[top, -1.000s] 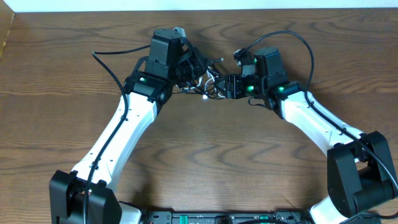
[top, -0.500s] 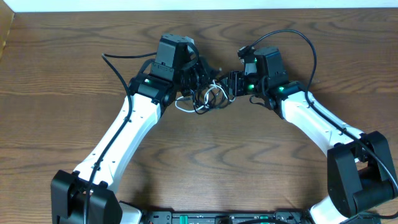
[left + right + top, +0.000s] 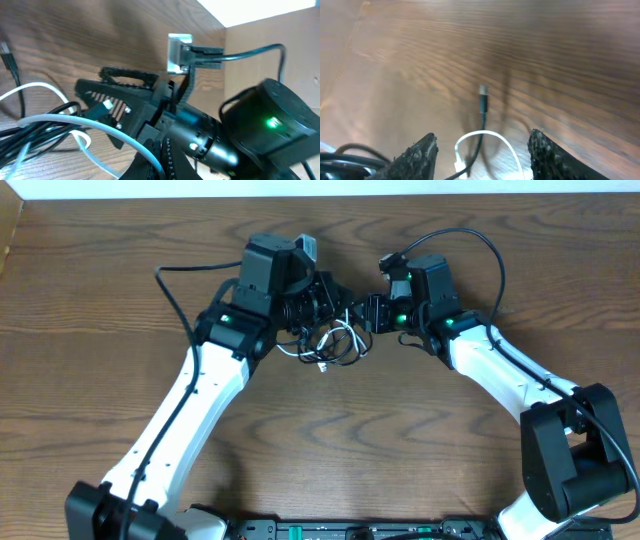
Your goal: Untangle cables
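Note:
The cables are a tangle of white cable (image 3: 343, 334) and black cable (image 3: 303, 351) loops hanging above the wooden table between my two grippers. My left gripper (image 3: 322, 306) is near the tangle's middle. In the left wrist view its fingers (image 3: 162, 161) are shut on the white cable (image 3: 116, 132), beside a bunch of black cable (image 3: 30, 134). My right gripper (image 3: 363, 315) is at the tangle's right, open. In the right wrist view its fingers (image 3: 482, 136) straddle a white loop (image 3: 492, 134) and a black cable (image 3: 482, 111) with a small plug end, gripping nothing.
Thick black wires (image 3: 495, 265) arc from both arms, one over the left arm (image 3: 185, 295) and one over the right arm. The right gripper (image 3: 112, 107) fills the left wrist view close up. A cardboard edge (image 3: 8, 240) stands at the table's far left.
The tangle has shifted a little toward the front, its loops now spread wider. The left gripper shifted right, then back slightly left. The right arm has hardly moved.

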You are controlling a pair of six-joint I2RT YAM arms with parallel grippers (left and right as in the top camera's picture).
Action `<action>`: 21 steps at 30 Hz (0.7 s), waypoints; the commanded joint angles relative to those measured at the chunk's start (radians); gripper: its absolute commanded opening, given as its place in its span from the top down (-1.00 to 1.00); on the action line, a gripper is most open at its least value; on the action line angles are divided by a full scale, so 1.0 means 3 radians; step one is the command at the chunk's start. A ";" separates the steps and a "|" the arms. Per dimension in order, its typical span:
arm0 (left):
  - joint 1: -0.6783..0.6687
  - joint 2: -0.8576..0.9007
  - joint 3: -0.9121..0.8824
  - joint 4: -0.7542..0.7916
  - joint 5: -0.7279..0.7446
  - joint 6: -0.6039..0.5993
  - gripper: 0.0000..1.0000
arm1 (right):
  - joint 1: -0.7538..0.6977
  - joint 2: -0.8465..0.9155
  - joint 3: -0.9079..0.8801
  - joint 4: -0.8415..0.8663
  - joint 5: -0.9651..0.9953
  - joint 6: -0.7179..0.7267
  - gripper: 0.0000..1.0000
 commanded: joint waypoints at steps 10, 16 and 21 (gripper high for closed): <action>0.0001 -0.0033 0.0043 -0.0029 -0.0032 0.0221 0.85 | -0.0239 0.0025 -0.0003 0.0107 -0.1361 -0.0599 -0.21; 0.0005 -0.0033 0.0043 0.0017 -0.0102 0.0242 0.85 | -0.0244 0.0025 -0.0004 -0.0028 -0.1433 -0.0660 -0.22; 0.0004 -0.0033 0.0043 -0.0034 -0.0144 0.0422 0.85 | -0.0275 0.0025 -0.0003 -0.0042 -0.1706 -0.0776 -0.18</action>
